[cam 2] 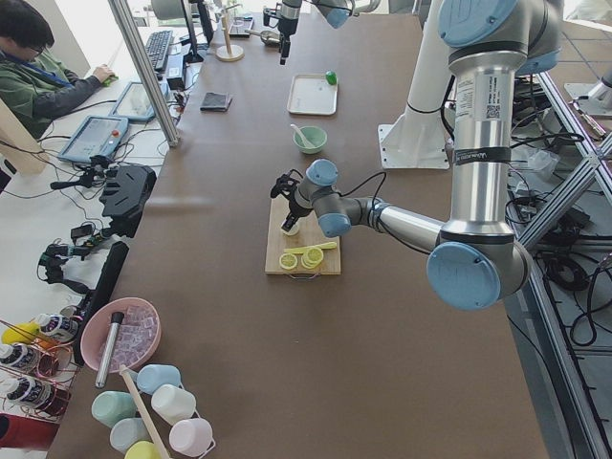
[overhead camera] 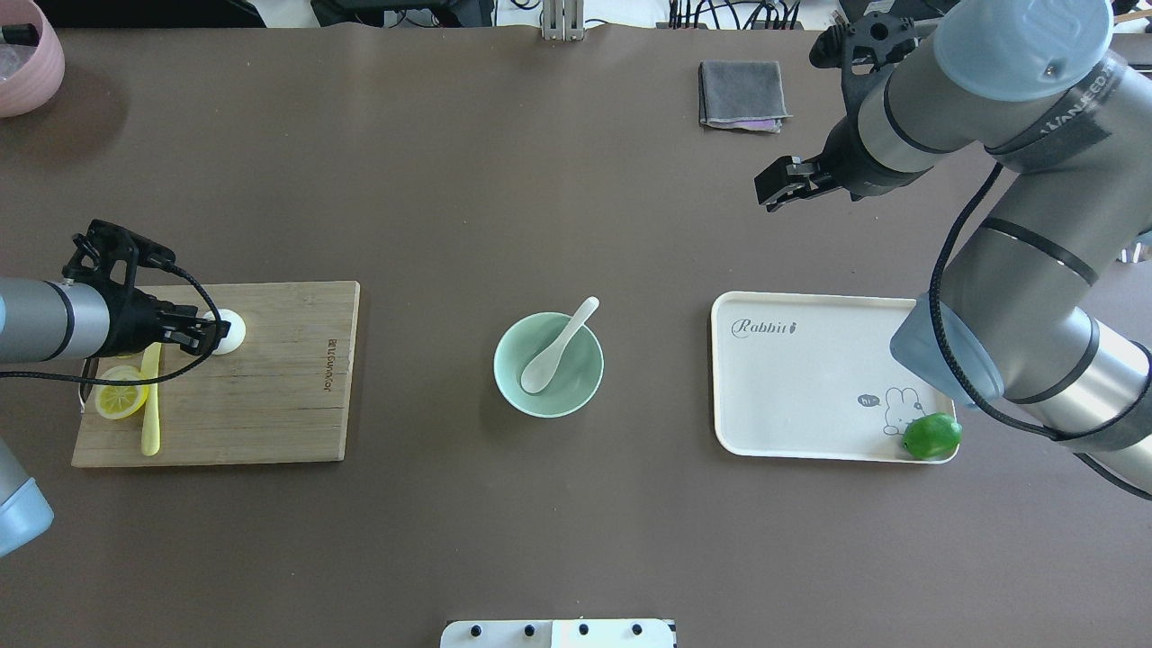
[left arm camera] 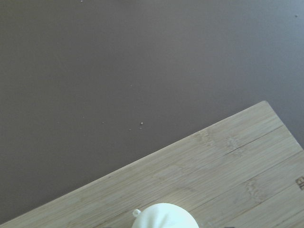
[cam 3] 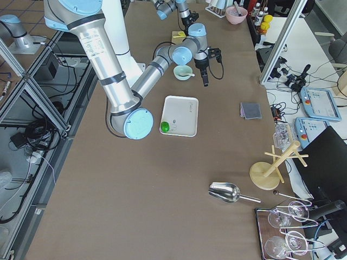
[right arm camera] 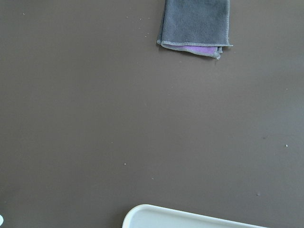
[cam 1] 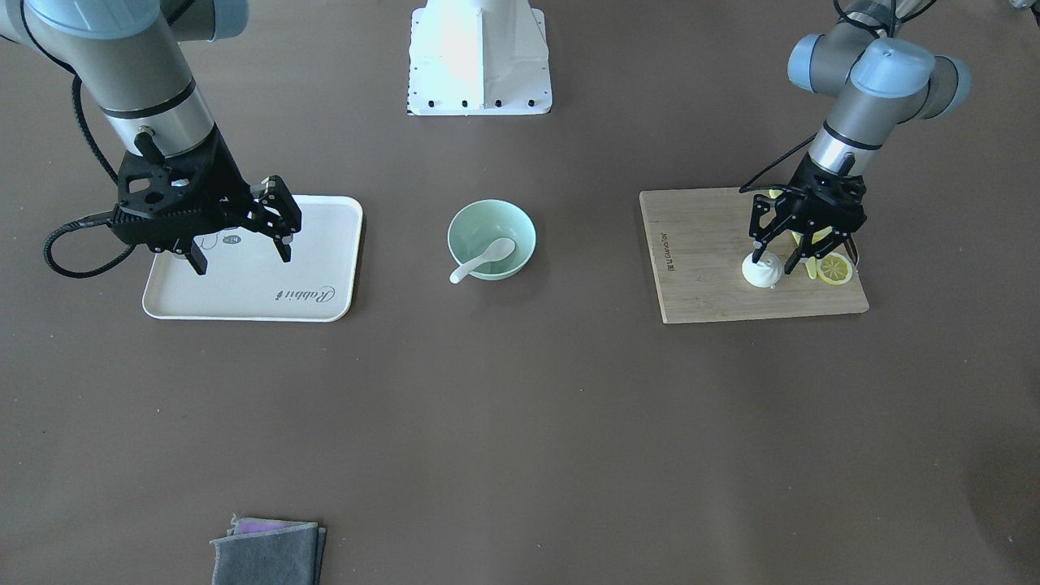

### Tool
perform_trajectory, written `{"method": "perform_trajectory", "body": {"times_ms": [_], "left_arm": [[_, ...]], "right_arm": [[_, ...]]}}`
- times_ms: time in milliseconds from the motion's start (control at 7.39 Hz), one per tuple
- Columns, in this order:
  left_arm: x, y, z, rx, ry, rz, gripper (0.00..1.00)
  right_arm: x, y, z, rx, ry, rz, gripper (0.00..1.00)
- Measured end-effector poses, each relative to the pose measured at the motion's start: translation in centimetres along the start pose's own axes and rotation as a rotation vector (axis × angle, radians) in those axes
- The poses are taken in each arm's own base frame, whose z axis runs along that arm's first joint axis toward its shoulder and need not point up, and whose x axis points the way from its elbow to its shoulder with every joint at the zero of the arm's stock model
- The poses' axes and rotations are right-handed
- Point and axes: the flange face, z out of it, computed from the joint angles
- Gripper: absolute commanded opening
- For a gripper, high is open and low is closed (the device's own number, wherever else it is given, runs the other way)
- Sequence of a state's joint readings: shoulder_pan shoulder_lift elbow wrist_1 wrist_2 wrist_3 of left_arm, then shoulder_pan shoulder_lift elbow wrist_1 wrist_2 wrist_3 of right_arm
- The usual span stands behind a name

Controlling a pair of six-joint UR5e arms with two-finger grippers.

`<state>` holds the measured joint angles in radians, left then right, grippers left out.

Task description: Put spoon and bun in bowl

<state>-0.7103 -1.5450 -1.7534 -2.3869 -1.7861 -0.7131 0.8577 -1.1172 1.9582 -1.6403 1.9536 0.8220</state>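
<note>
The white spoon (cam 1: 487, 256) lies in the mint-green bowl (cam 1: 475, 223) at the table's middle, scoop down inside and handle over the rim; both show in the overhead view, spoon (overhead camera: 553, 351) and bowl (overhead camera: 576, 382). The white pleated bun (cam 1: 762, 275) sits on the wooden cutting board (cam 1: 707, 268). My left gripper (cam 1: 772, 260) is low over the bun with its jaws apart on either side of it. The bun also shows in the overhead view (overhead camera: 232, 330) and at the bottom edge of the left wrist view (left arm camera: 166, 216). My right gripper (cam 1: 241, 258) is open and empty, raised above the white tray (cam 1: 260, 276).
Lemon slices (overhead camera: 121, 398) and a yellow-green knife (overhead camera: 151, 405) lie on the board beside the left gripper. A green lime (overhead camera: 931, 436) sits in the tray's corner. A folded grey cloth (overhead camera: 741, 93) lies at the far edge, a pink bowl (overhead camera: 27, 63) at the far left corner.
</note>
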Motion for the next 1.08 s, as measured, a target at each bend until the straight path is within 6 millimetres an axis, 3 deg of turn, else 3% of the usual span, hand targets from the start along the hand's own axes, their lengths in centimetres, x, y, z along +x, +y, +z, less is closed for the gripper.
{"method": "perform_trajectory", "body": {"times_ms": [135, 271, 677, 947, 1083], "left_arm": [[0.0, 0.0, 0.4, -0.003, -0.004, 0.002, 0.0], [0.1, -0.1, 0.4, 0.0, -0.001, 0.003, 0.0], [3.1, -2.5, -2.6, 0.061, 0.061, -0.017, 0.0], [7.6, -6.7, -3.9, 0.124, 0.149, -0.161, 0.0], [11.3, -8.6, -4.2, 0.144, 0.211, -0.23, 0.0]], "right_arm": [[0.2, 0.0, -0.1, 0.0, -0.004, -0.004, 1.0], [0.4, -0.1, -0.1, 0.001, -0.006, -0.004, 1.0], [0.7, -0.1, -0.1, 0.001, -0.004, -0.004, 1.0], [2.4, 0.0, 0.4, -0.009, 0.016, -0.034, 1.0], [4.1, -0.2, 0.5, -0.023, 0.024, -0.067, 1.0]]}}
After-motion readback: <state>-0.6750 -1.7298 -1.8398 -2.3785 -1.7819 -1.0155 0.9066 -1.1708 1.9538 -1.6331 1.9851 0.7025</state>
